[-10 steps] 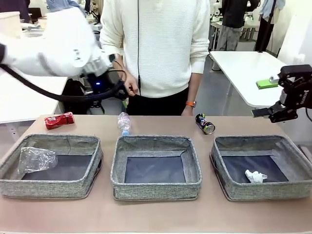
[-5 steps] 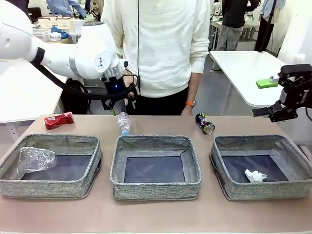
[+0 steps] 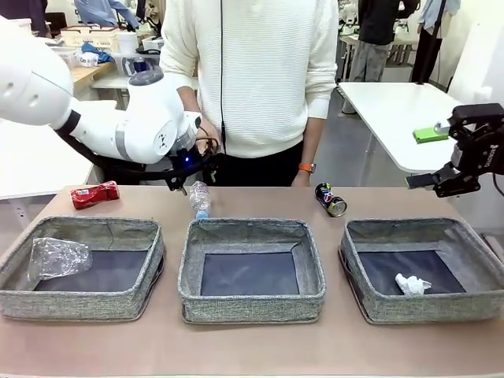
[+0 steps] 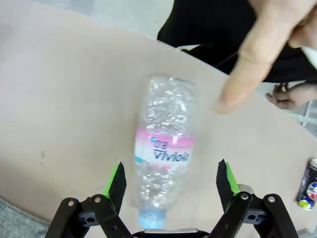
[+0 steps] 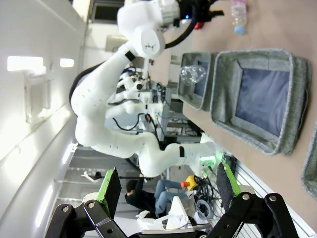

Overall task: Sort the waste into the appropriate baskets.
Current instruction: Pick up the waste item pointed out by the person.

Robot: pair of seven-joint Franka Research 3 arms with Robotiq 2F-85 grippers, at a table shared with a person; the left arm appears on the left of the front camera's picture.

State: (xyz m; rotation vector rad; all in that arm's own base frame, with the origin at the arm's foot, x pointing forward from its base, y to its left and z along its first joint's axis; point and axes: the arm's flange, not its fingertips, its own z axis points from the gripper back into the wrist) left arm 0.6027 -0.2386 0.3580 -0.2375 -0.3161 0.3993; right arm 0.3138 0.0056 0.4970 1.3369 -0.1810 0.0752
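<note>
A small clear bottle with a pink label lies on the table behind the middle basket. My left gripper hovers just above it, open. In the left wrist view the bottle lies between the spread green pads of that gripper, untouched. A red can lies at the far left, a dark can behind the right basket. The clear plastic bag sits in the left basket, the paper wad in the right one. My right gripper hangs open off the table's right end.
A person in a white sweater stands at the far edge. One of their fingers points down close over the bottle, and another hand rests near the dark can. White tables stand behind on both sides.
My left arm has swung in from the left and come down over the bottle, with its gripper staying open. The right arm has held still.
</note>
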